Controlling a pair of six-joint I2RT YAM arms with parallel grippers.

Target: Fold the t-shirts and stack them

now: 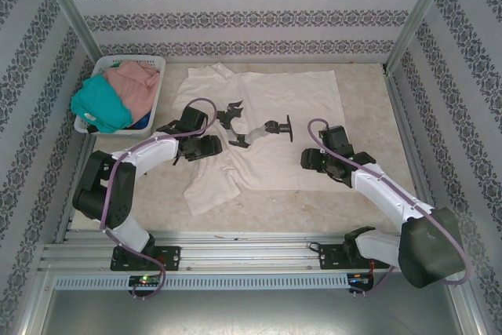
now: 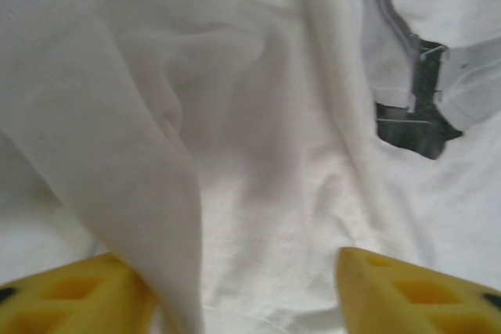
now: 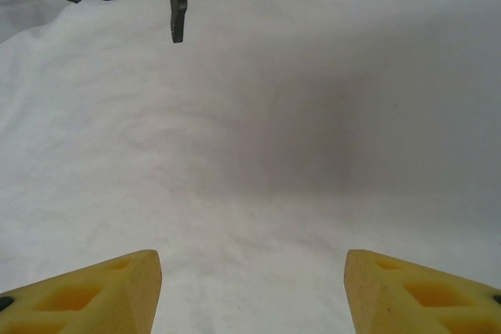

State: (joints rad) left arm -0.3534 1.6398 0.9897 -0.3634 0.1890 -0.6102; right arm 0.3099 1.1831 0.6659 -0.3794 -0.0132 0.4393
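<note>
A large cream short-sleeved cotton t-shirt (image 1: 292,93) lies spread across the middle of the beige marbled table (image 1: 369,107). Its collar points toward the left, and a dark grey printed graphic (image 1: 251,127) sits on its chest. The far half looks flat. The near left part is bunched up, with a crumpled flap trailing toward the front edge of the table.

The left gripper (image 1: 208,148) sits low at that rumpled left side. From its wrist camera, the left gripper (image 2: 235,260) has its two yellow fingers spread well apart and nothing pinched between them. A thick fold of the cream shirt (image 2: 258,115) rises up beside the left-hand finger (image 2: 78,295). Part of the print (image 2: 415,115) shows further ahead.

The right gripper (image 1: 308,159) hovers over the shirt's near right area. Seen from its wrist, the right gripper (image 3: 252,256) is also spread wide, its fingers apart above smooth, flat cloth (image 3: 313,154), with the edge of the graphic (image 3: 176,5) at the top left.

At the far left of the table stands a white plastic lattice basket (image 1: 154,60). It holds a crumpled teal t-shirt (image 1: 98,107) at its near end and a dusty-pink t-shirt (image 1: 133,84) heaped behind it, both well apart from the cream one.
</note>
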